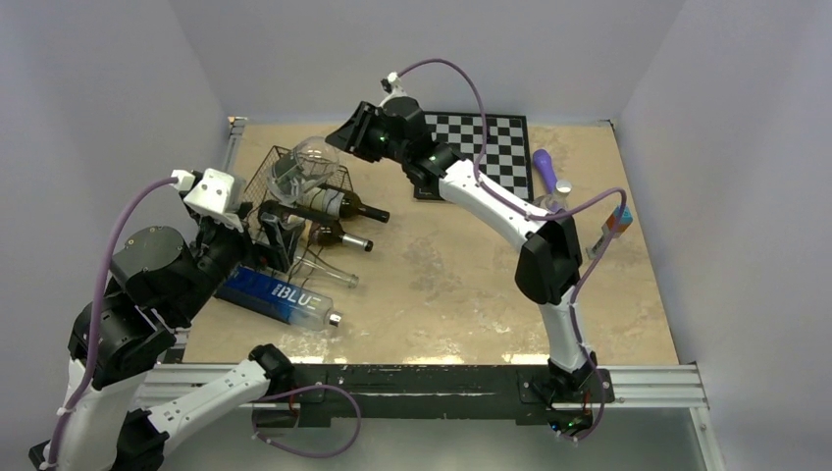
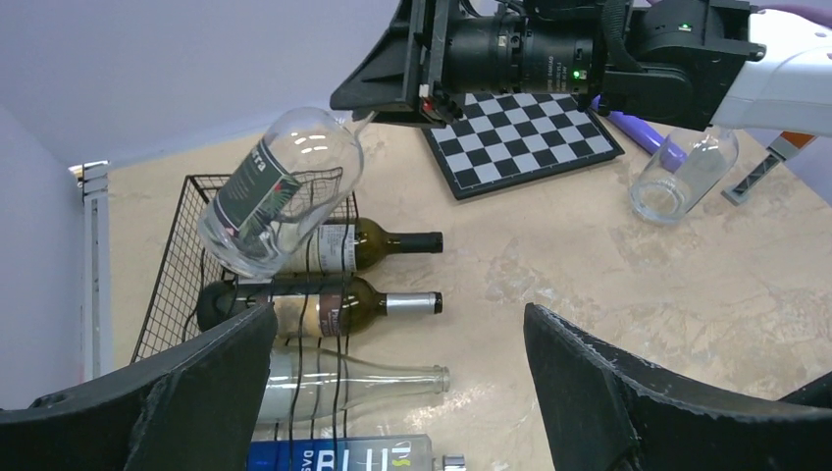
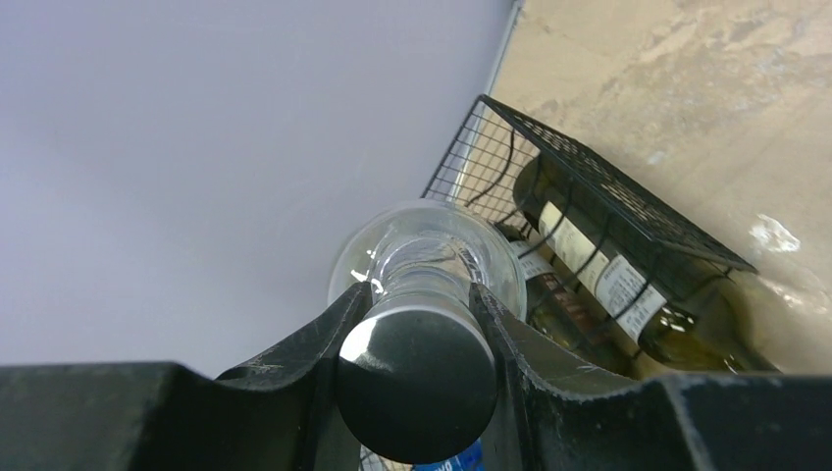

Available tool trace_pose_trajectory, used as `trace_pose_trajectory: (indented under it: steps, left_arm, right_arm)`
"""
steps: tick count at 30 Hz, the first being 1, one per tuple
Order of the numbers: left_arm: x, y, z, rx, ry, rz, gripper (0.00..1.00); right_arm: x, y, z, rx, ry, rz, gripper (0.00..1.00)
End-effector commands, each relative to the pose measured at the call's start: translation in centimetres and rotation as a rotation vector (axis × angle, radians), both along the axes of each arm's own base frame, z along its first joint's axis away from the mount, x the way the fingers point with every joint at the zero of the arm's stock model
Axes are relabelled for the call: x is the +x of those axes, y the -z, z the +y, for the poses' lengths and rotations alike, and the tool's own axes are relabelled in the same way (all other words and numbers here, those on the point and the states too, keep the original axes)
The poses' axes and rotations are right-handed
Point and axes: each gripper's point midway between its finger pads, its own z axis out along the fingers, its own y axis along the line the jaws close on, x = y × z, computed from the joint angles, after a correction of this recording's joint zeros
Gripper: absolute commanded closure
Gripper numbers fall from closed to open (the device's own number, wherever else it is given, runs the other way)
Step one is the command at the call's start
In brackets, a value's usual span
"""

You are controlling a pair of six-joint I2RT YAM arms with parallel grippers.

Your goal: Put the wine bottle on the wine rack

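Jaws on the right gripper (image 3: pixel 417 294) pinched the neck of the clear glass wine bottle (image 2: pixel 280 191), tilted above the black wire wine rack (image 2: pixel 172 265); left gripper (image 2: pixel 399 324) jaws just hung spread.

Just 1 word can be read, "BLUE" (white capitals), printed along the blue bottle (image 1: pixel 278 295).

Wine bottle (image 2: pixel 280 191): clear glass, dark label, looks empty. In air, tilted, base low, over far part of wine rack (image 2: pixel 165 280). Rack: black wire, mesh end wall, on table, two dark bottles (image 2: pixel 365 245) lying inside.
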Motion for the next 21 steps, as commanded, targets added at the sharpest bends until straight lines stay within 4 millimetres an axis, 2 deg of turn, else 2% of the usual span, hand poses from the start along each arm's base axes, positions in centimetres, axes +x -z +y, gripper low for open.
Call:
trace_pose_trajectory:
  steps: [1, 7, 11, 16, 21]
  left_arm:
    - [-0.2, -0.4, -0.3, -0.015, 0.014, 0.015, 0.01]
    - [-0.4, -0.1, -0.3, -0.003, 0.019, 0.037, 0.01]
    - [-0.5, 0.1, -0.5, -0.006, 0.025, 0.061, 0.01]
    - [-0.8, 1.3, -0.5, 0.0, 0.023, 0.113, 0.01]
    - [-0.9, 2.6, -0.8, 0.009, 0.028, 0.155, 0.01]
  right_arm:
    - [-0.9, -17.3, -0.4, 0.461, 0.027, -0.281, 1.0]
    - [0.8, -17.5, 1.1, 0.535, 0.061, -0.292, 1.0]
    - [2.4, -16.9, 2.1, 0.598, 0.094, -0.29, 1.0]
    - [3.8, -16.5, 2.4, 0.666, 0.136, -0.306, 1.0]
    - [4.2, -15.9, 2.2, 0.729, 0.147, -0.315, 1.0]
